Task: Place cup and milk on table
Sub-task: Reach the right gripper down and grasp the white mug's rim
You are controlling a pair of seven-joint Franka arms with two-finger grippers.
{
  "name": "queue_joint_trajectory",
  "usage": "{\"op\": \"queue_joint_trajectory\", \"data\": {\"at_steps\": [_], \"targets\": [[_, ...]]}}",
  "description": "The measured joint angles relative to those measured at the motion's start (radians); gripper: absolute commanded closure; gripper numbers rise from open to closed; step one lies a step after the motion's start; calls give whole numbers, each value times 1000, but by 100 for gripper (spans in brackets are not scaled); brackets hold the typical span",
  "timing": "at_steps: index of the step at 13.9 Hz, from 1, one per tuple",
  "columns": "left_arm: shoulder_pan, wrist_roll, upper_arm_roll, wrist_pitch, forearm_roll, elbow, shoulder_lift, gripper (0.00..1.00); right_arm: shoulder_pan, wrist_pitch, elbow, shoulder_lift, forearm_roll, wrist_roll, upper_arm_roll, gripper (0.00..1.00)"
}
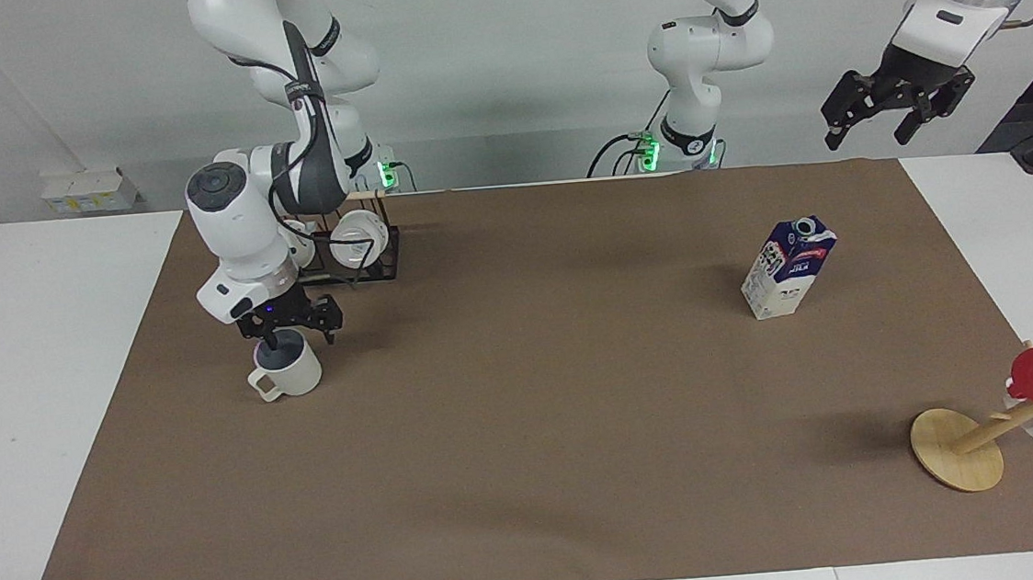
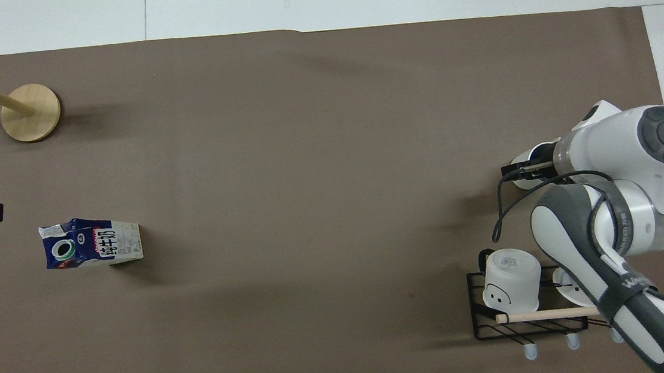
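I have the right gripper [image 1: 291, 331] down at the cup [image 1: 287, 367], fingers spread, one finger dipping inside the mouth and the other outside the wall on the milk's side, so the rim sits between them. Nothing is clamped yet as far as I can see; the jaws read as apart and not closed on the wall. From overhead the arm covers most of the cup [image 2: 527, 175], so I trust the facing camera for contact.

The relation that matters: the cup stands upright on the brown paper of the table [image 1: 531, 473] at the right arm's end, directly under my gripper, with its handle pointing sideways toward that end of the table. So the handle is clear of the fingers. My judgement is that the next move is a straight squeeze on the wall, then a lift.

The rack [image 1: 356, 247] with two white mugs stands nearer the robots than the cup, just beside my wrist, so I watch that on the lift.

The milk [image 1: 788, 267] stands upright toward the left arm's end, well apart from the cup.

The left gripper [image 1: 897, 109] waits high above that end, fingers open, holding nothing.
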Motion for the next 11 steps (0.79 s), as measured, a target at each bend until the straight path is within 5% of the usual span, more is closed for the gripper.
{"op": "queue_joint_trajectory", "data": {"at_steps": [3, 7, 8, 11], "targets": [[26, 0, 4, 0, 0, 0, 0, 0, 0, 34, -18, 16, 0, -1, 0, 1], [41, 0, 4, 0, 0, 0, 0, 0, 0, 35, -18, 18, 0, -10, 0, 72], [41, 0, 3, 1, 0, 0, 0, 0, 0, 35, -18, 18, 0, -10, 0, 97], [41, 0, -4, 2, 0, 0, 0, 0, 0, 35, -18, 18, 0, -11, 0, 100]]}}
